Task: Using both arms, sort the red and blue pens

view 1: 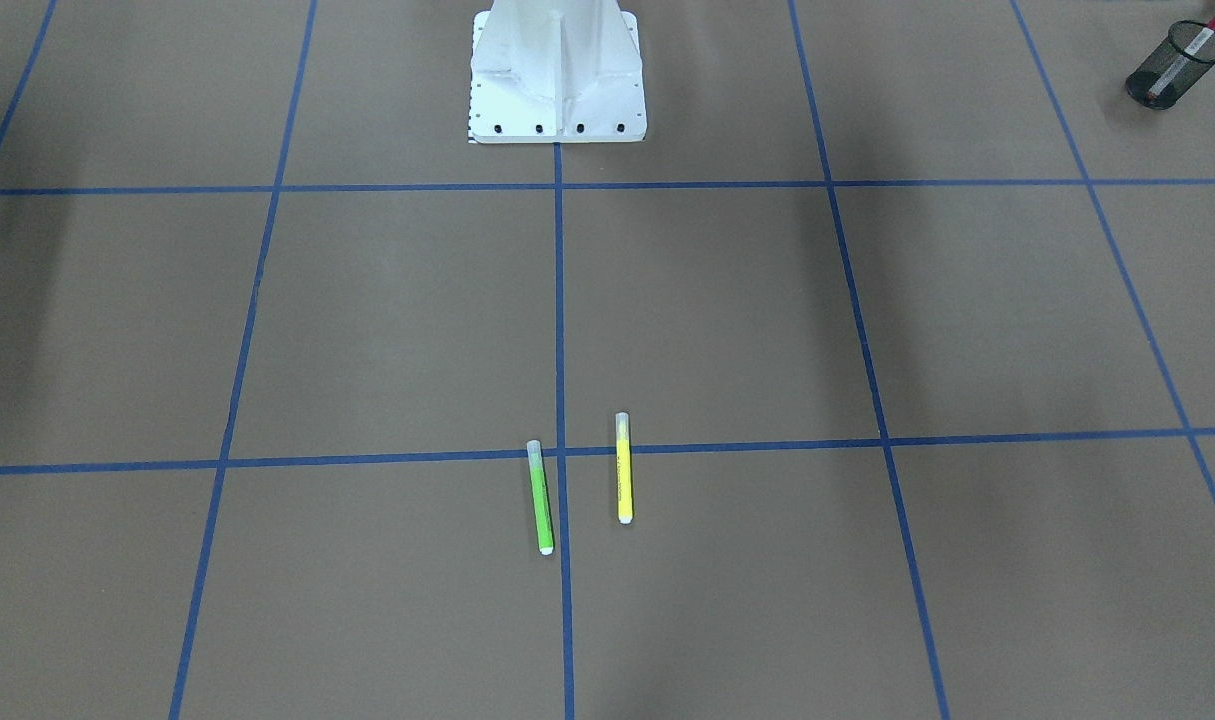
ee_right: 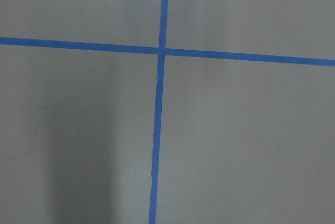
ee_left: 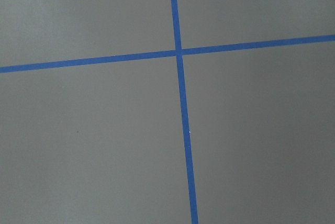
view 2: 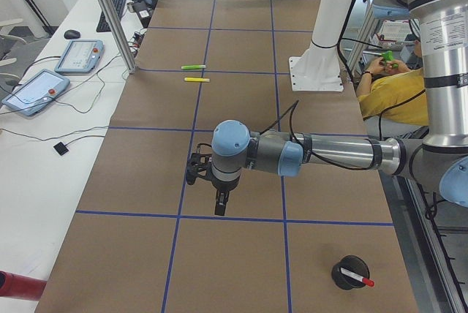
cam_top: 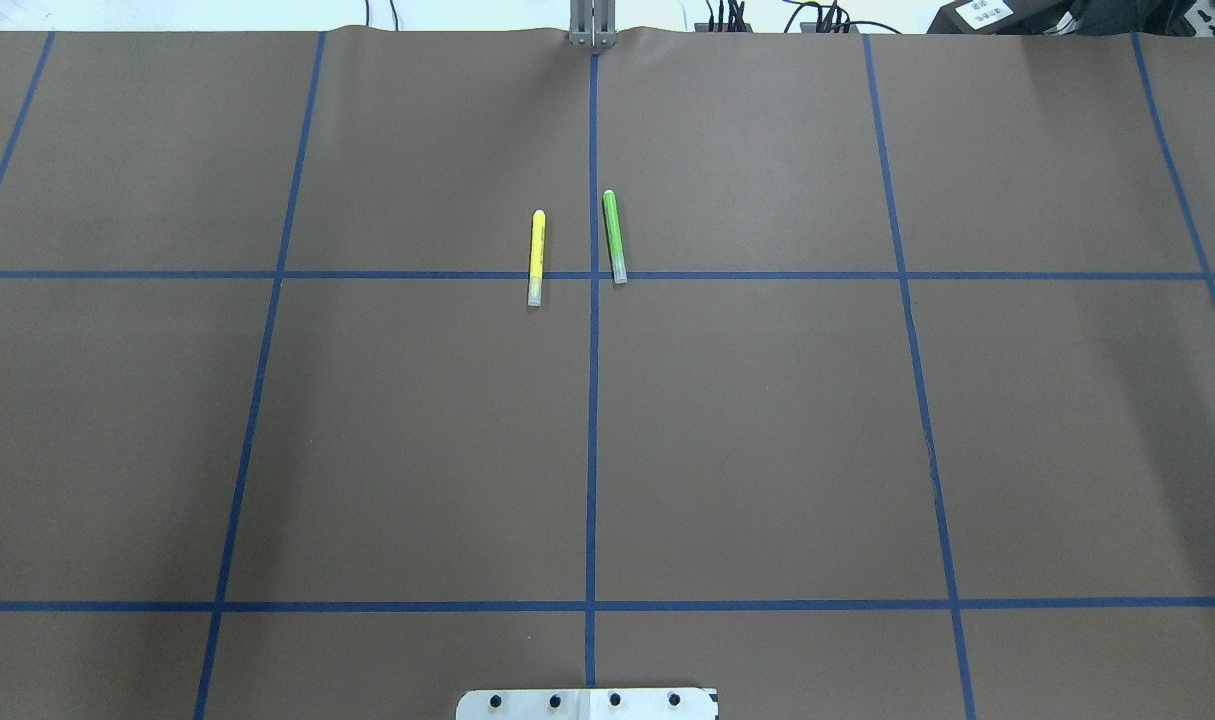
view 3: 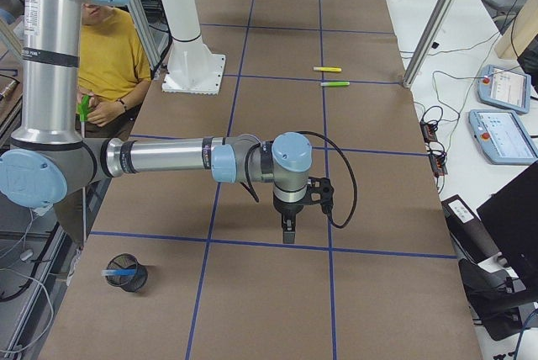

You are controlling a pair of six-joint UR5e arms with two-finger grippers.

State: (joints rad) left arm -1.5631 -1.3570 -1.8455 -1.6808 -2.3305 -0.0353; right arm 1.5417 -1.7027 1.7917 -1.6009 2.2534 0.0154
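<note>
The red pen [view 1: 1203, 38] stands in a black mesh cup [view 1: 1175, 66] at the table's end on my left; the exterior left view shows this red pen [view 2: 360, 278] in the cup [view 2: 349, 272] too. The blue pen [view 3: 116, 272] lies in another black mesh cup [view 3: 127, 276] at the opposite end. My left gripper [view 2: 219, 207] hangs over bare brown table, apart from the cup. My right gripper [view 3: 288, 234] hangs likewise. Both show only in the side views, so I cannot tell whether they are open or shut. The wrist views show only table and blue tape.
A green marker [cam_top: 614, 236] and a yellow marker [cam_top: 536, 257] lie side by side near the table's far middle. The white robot base [view 1: 557, 75] stands at the near edge. A person in a yellow shirt [view 3: 109, 57] sits behind it. Control tablets [view 3: 503, 124] lie on the side bench.
</note>
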